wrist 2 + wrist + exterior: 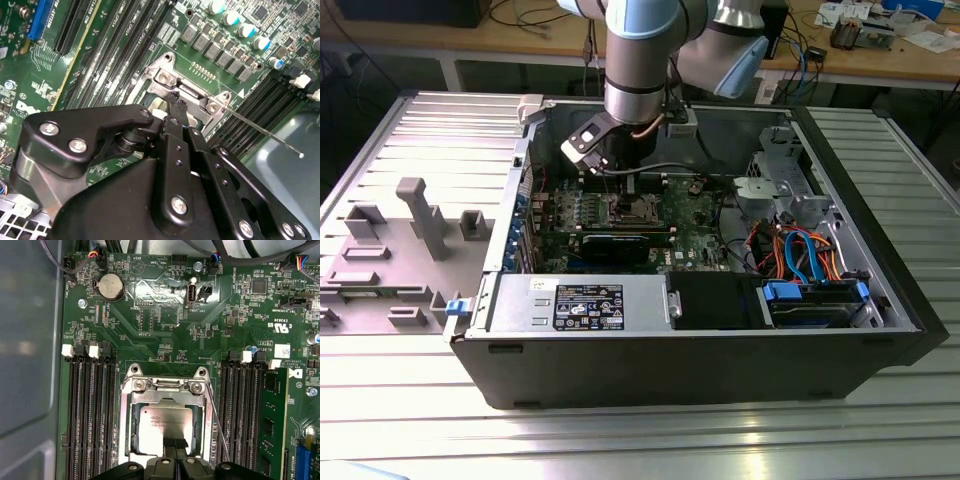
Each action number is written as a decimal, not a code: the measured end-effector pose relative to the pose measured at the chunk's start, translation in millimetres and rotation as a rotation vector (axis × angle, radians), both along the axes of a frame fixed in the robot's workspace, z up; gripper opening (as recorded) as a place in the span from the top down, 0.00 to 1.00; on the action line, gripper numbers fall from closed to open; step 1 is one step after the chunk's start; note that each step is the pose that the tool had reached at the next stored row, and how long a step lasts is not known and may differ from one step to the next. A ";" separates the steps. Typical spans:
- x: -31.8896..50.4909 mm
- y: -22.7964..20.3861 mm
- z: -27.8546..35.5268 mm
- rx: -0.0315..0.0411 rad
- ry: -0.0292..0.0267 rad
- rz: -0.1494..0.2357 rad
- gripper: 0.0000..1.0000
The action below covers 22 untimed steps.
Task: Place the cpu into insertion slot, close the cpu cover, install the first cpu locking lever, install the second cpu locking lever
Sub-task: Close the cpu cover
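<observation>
- Computer case [700,350]: open on the bench [620,440], with the insertion slot [123,410] inside it on the green motherboard [165,335].
- My tool [175,444]: over one edge of the slot. Its fingers are pressed together with nothing between them, and the tips are at the cpu cover [165,397].
- Cpu cover: lies flat over the slot.
- Cpu [160,422]: seated in the slot, its silvery face showing through the cover's window.
- Locking lever [217,426]: a thin rod just beside the slot, slanting away from it.
</observation>
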<state>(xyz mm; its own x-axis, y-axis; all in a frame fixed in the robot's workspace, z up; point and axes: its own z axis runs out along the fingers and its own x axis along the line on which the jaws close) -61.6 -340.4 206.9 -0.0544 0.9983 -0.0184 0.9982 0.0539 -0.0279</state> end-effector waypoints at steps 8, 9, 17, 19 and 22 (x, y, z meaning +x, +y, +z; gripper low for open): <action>16.6 -0.2 6.8 0.0039 0.0071 0.000 0.89; 16.9 -0.2 9.1 0.0047 0.0073 0.000 0.89; 17.4 -0.2 31.0 0.0074 0.0074 0.000 0.89; 17.3 -0.2 34.7 0.0074 0.0074 0.000 0.89; 17.3 -0.2 38.2 0.0073 0.0074 0.000 0.89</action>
